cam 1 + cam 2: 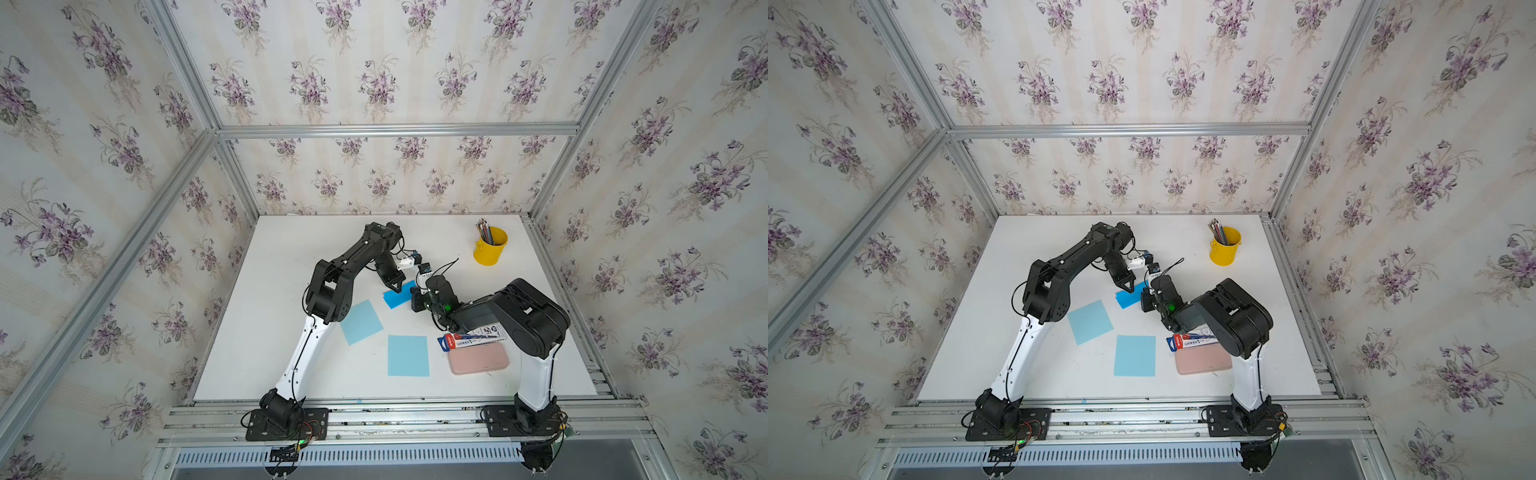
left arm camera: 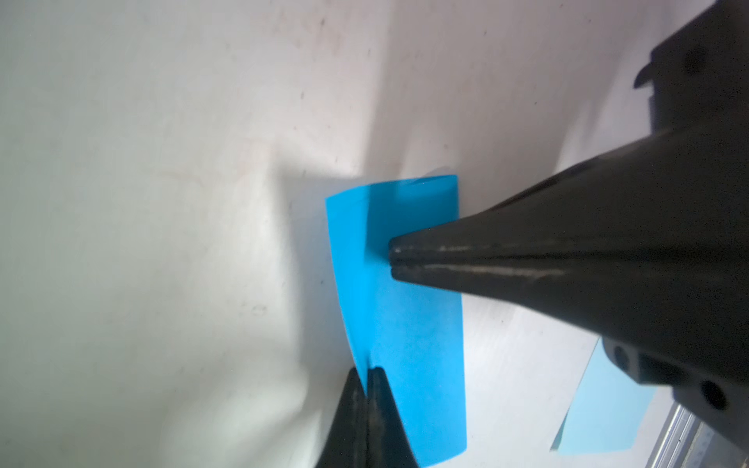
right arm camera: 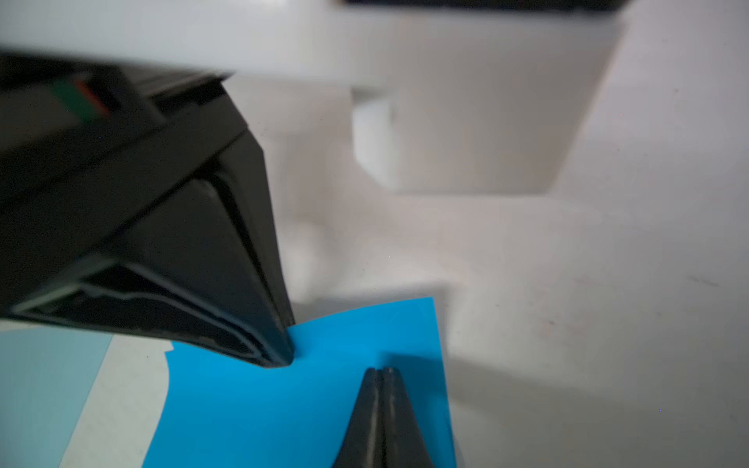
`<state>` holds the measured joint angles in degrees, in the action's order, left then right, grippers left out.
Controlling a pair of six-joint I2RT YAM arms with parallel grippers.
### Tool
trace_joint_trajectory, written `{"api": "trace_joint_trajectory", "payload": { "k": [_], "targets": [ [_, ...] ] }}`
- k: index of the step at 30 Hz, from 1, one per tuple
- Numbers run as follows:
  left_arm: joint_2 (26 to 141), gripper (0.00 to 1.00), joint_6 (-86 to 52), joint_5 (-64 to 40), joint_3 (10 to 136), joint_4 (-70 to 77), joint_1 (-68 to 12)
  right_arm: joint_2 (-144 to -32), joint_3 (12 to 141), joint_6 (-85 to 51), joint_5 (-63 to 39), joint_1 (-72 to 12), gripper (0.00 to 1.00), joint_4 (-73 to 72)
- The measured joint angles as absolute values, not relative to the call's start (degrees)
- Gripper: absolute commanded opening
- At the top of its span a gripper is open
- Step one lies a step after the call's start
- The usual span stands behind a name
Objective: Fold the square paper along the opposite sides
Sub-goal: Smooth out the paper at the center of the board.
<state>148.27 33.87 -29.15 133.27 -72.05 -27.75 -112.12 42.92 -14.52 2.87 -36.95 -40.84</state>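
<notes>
Both top views: floral wallpaper (image 1: 374, 83), white table (image 1: 249, 365). Folded blue paper (image 1: 398, 296) lay mid-frame, long axis lower-left to upper-right.
Left wrist: left gripper (image 2: 367, 375) shut, tip on paper edge, pinch unclear; paper stretched ahead of it.
Right wrist: right gripper (image 3: 381, 370) shut, nothing held, tip pressed paper beside left tip.

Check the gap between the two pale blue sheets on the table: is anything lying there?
Nothing. Between the tilted pale blue sheet and the straight pale blue sheet only bare white table shows, in both top views.
</notes>
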Motion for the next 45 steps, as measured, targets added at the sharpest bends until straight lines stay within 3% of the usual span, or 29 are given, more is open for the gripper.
{"api": "trace_joint_trajectory", "payload": {
  "k": [22,35,45],
  "targets": [
    [148.3,0.00,32.7,-28.8,133.3,-72.2,-27.2,-106.7,38.6,-13.7,5.3,-33.3,0.00,-39.7],
    [147.4,0.00,30.0,-28.5,132.2,-71.6,-27.2,-111.4,35.9,-1.6,-0.3,-41.9,0.00,-60.2],
    [145.9,0.00,31.2,-28.6,130.8,-71.1,-27.4,-114.7,38.2,0.4,2.6,-43.8,0.00,-61.8]
  ]
}}
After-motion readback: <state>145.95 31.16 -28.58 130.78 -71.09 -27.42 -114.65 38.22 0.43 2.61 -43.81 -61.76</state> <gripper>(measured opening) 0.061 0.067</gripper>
